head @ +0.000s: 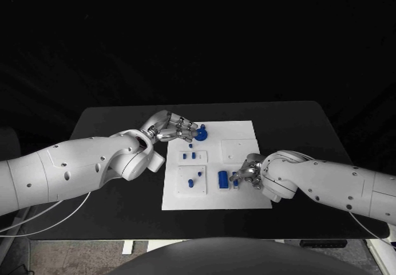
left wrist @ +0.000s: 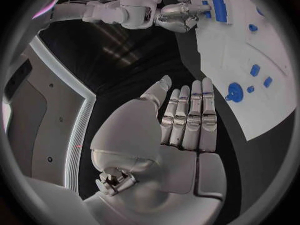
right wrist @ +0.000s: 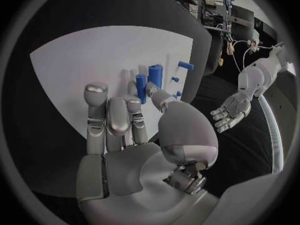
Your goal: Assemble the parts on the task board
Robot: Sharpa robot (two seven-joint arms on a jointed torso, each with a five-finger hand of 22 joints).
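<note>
Beside the right hand [head: 250,173] stands a blue part [head: 222,179].

Dim dark surroundings, sharp head view, wrist views bent at edges

Head view: looking steeply down on the desk [head: 123,120], task board [head: 248,200] central. Wrist views: close behind each palm, both sharing that board.

A lab: black table [head: 123,123], equipment racks [right wrist: 215,10] with cables.
</note>
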